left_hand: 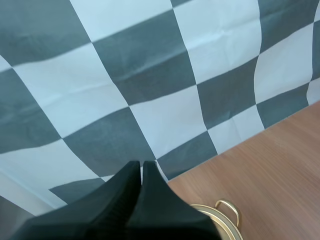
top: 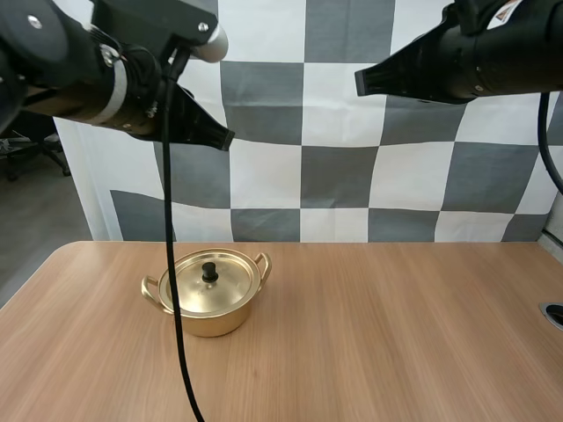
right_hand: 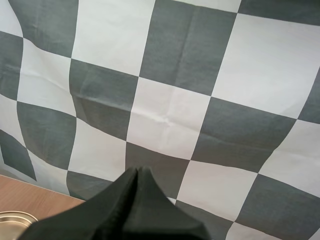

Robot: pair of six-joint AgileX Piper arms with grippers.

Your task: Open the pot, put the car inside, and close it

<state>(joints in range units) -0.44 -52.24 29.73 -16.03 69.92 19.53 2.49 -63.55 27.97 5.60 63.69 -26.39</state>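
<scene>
A gold pot (top: 209,306) with two loop handles stands on the wooden table at centre left. Its lid (top: 209,281) is on, topped by a black knob (top: 209,270). My left gripper (top: 225,138) hangs high above the pot, shut on nothing. My right gripper (top: 362,83) is raised high over the table's right half, also shut with nothing in it. In the left wrist view the shut fingers (left_hand: 141,167) form one dark wedge over the pot's rim and handle (left_hand: 227,207). In the right wrist view the shut wedge (right_hand: 137,172) points at the backdrop, with the pot's rim (right_hand: 15,218) beside it.
The wooden table (top: 378,334) stretches wide to the right of the pot. A dark round fitting (top: 554,314) sits at the table's right edge.
</scene>
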